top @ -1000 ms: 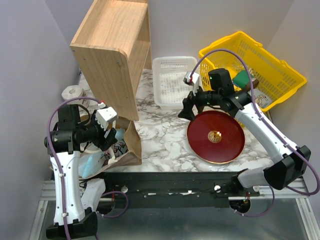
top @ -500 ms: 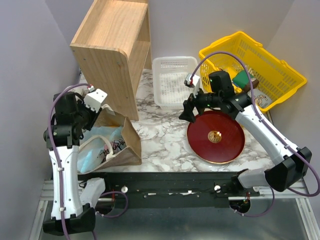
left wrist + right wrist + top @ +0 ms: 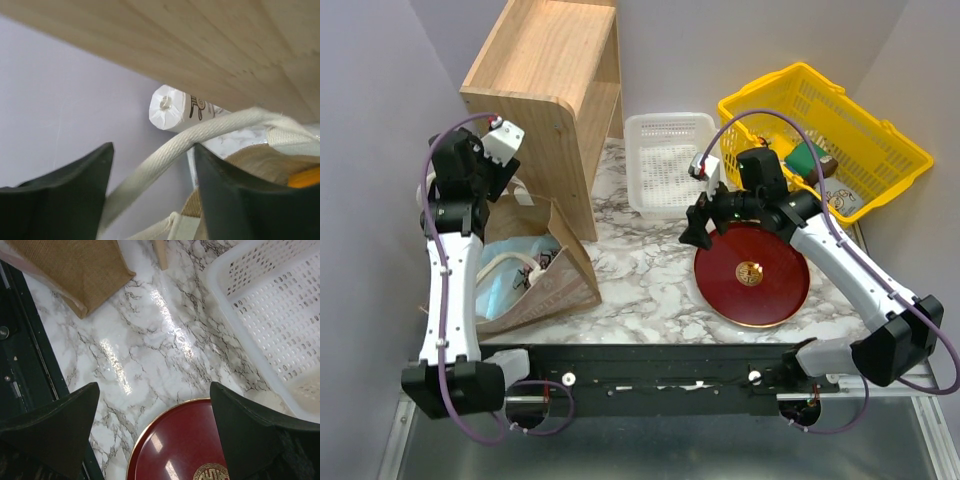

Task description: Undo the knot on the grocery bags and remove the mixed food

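Cream rope handle (image 3: 210, 127) straddled, unpinched, by spread L gripper (image 3: 152, 160); brown paper bag (image 3: 560, 287) could be snagged and tipped on lift. R gripper (image 3: 155, 405) held wide, empty.

A rope handle (image 3: 210, 127) of the paper bag (image 3: 265, 160) runs between the fingers of the left gripper (image 3: 152, 150). The bag's rim lies beyond the right-hand finger. Past the fingertips is a wrapped roll (image 3: 170, 107), with the shelf unit (image 3: 200, 40) above it.

Under the gap between the fingers of the right gripper (image 3: 154, 386) lies the table (image 3: 140, 340), and the plate (image 3: 175, 445) sits nearest. The paper bag's corner lies ahead of the left-hand finger. The perforated basket (image 3: 270, 300) lies ahead of the right-hand one.
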